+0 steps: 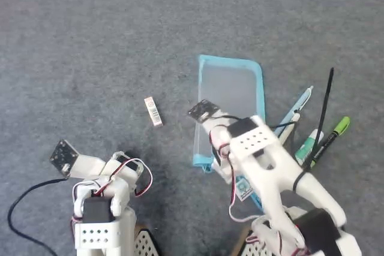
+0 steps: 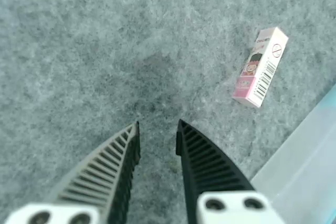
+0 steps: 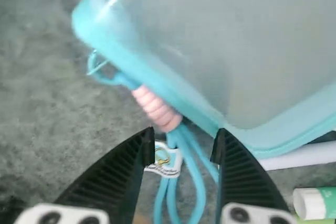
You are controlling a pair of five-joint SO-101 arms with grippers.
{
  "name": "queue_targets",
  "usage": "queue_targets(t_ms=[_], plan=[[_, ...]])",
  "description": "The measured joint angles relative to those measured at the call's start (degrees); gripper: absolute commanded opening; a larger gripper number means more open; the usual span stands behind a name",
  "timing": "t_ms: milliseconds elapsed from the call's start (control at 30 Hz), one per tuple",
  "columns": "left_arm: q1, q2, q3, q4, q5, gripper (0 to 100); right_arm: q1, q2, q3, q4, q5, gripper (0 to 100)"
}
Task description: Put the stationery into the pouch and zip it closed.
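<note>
Pouch [image 1: 231, 88] lies centre-frame on the worktop [image 1: 90, 58], long axis up-frame; right pincer [image 3: 184, 132], jaws half open, straddles the zip cord [image 3: 184, 141] at its lower-left corner. Left pincer [image 2: 157, 124], narrowly parted, is nearer the eraser box [image 2: 261, 66], left of the pouch.

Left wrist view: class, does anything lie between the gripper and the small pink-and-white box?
Nothing visible does: just bare grey carpet separates the open left gripper from the box.

From above, the right arm [image 1: 270, 166] hides the pouch's [image 1: 231, 88] near corner. A white-and-green stick [image 3: 315, 203], perhaps glue, is cut off in the right wrist view.
</note>
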State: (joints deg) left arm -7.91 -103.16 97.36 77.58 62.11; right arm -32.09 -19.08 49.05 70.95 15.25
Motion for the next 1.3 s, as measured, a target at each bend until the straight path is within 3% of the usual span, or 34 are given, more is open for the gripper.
queue_targets(t_ms=[367, 533, 867, 1300], plan=[[0.00, 0.00, 0.00, 0.00, 0.00, 11, -2.55, -5.10, 3.16, 0.44, 0.00, 18.0], [0.00, 0.00, 0.00, 0.00, 0.00, 11, -2.46, 0.70, 3.08, -0.18, 0.00, 18.0], [0.00, 0.00, 0.00, 0.00, 0.00, 11, 8.26, 21.45, -14.59, -0.79, 0.00, 18.0], [0.00, 0.00, 0.00, 0.00, 0.00, 11, 9.58, 17.76, -24.35, 3.96, 0.00, 17.7]])
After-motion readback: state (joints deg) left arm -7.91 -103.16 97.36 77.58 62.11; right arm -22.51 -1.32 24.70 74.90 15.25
